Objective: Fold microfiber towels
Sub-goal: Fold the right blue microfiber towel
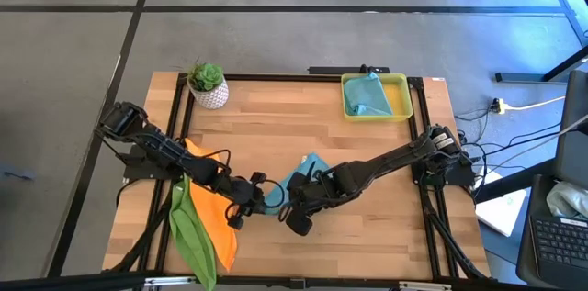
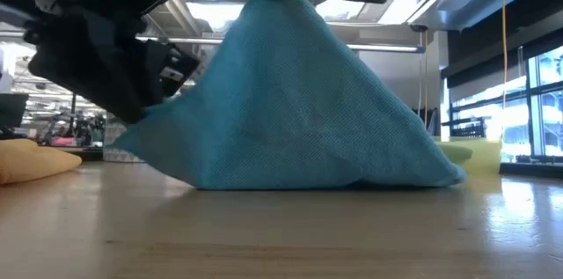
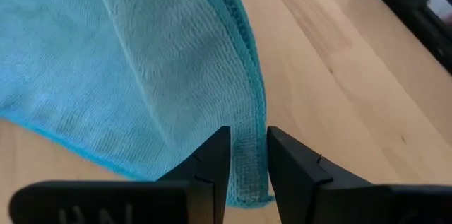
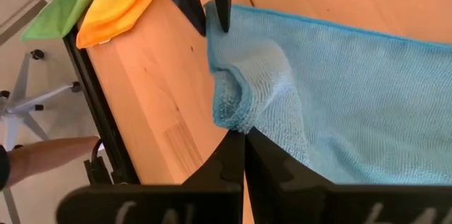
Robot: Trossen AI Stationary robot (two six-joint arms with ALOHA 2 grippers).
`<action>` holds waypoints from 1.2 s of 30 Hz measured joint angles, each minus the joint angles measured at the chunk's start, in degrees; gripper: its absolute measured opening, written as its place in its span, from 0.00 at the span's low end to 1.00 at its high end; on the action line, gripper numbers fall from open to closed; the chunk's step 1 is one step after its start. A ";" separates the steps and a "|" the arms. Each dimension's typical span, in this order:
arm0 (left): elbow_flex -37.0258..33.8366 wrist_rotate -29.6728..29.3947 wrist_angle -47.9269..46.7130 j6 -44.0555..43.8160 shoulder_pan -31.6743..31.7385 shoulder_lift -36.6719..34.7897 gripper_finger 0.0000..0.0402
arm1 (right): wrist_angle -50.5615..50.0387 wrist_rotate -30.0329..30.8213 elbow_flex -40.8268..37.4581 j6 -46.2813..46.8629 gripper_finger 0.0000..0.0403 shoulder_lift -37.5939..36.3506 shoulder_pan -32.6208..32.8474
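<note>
Two grippers are both on the same teal towel [image 1: 296, 184] near the middle of the tabletop. The right gripper [image 4: 244, 133] is pinched shut on a bunched bit of the towel's edge, and in the low view it's got that point lifted so the cloth hangs like a little tent with its bottom hem on the wood. The left gripper [image 3: 247, 155] has the stitched hem of the same towel between its fingers, jaws still part open around it, so it's not gripping the cloth yet.

Over toward the front left corner, an orange towel [image 1: 209, 207] lies flat, and a lime green towel [image 1: 191, 231] is draped across it and hangs off the front edge.

Container-wise, there's just the yellow tray [image 1: 397, 100] at the back right corner, with another teal towel [image 1: 367, 95] crumpled up inside it. A small potted plant [image 1: 208, 84] in a white pot sits near the back left corner.

The tabletop [image 1: 303, 135] is pale wood planks inside a black frame. Past it there's grey floor, cables and a laptop off the right side, and in the low view a big room with ceiling lights and windows.
</note>
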 joint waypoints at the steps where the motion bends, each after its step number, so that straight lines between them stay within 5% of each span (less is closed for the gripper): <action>1: 0.02 -0.17 0.60 -0.51 -0.02 0.41 0.21 | 0.00 0.07 0.00 0.01 0.01 0.00 -0.18; 28: 0.04 -4.49 2.49 -6.40 -1.94 5.05 0.20 | -0.42 -0.16 0.00 -0.20 0.01 0.00 -1.13; 36: 0.19 -5.28 -2.95 -9.24 -1.90 4.31 0.02 | -1.29 -2.61 -0.02 -0.24 0.01 -0.02 -1.10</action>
